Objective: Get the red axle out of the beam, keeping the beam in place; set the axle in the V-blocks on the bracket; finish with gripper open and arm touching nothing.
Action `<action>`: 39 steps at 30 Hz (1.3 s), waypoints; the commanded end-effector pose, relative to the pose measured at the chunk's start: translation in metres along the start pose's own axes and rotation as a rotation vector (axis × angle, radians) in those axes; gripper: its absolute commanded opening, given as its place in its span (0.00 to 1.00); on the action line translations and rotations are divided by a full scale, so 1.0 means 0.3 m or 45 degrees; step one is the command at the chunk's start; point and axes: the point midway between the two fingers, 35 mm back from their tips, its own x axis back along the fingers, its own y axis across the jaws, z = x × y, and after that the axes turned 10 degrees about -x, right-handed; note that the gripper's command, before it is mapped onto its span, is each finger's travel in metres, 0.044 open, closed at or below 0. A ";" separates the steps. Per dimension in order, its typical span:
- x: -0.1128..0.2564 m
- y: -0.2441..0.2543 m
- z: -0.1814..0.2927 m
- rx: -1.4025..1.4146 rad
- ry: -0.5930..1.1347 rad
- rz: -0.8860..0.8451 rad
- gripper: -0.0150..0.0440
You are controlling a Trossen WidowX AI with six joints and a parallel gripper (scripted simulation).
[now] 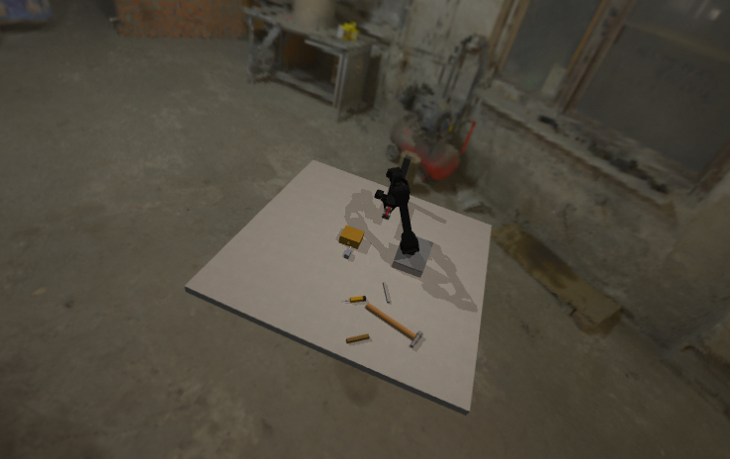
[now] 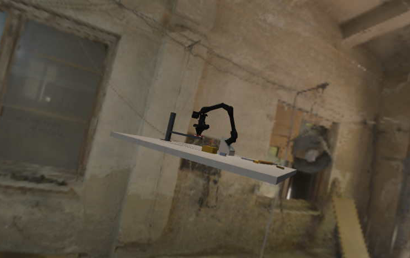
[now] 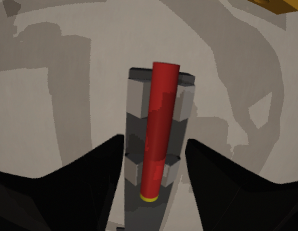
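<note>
One pale tabletop point(image 1: 276, 256) point(image 2: 168, 149) carries the whole arrangement. One black arm point(image 1: 406, 219) point(image 2: 231, 118) rises from its base, arches over, and points its fingers point(image 1: 385, 214) point(image 2: 198, 134) downward. One dark bracket point(image 1: 406, 165) point(image 2: 170, 126) point(image 3: 140, 219) has an upright post and a horizontal bar extending beneath the fingers. One hammer point(image 1: 392, 321) point(image 2: 265, 162) lies well apart from the fingers, on the base's side. One orange beam point(image 1: 350, 236) point(image 2: 209, 149) point(image 3: 277, 4) sits on the tabletop, lower than the fingers and off to one side. One red axle point(image 1: 387, 212) point(image 2: 198, 135) point(image 3: 162, 129) lies lengthwise in two grey V-blocks point(image 3: 137, 99) at the bar's end, between the fingers. The fingers stand partly open, one on either side of the axle, with visible gaps; they grip nothing.
</note>
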 end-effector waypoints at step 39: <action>0.062 0.002 -0.003 -0.010 -0.009 0.003 1.00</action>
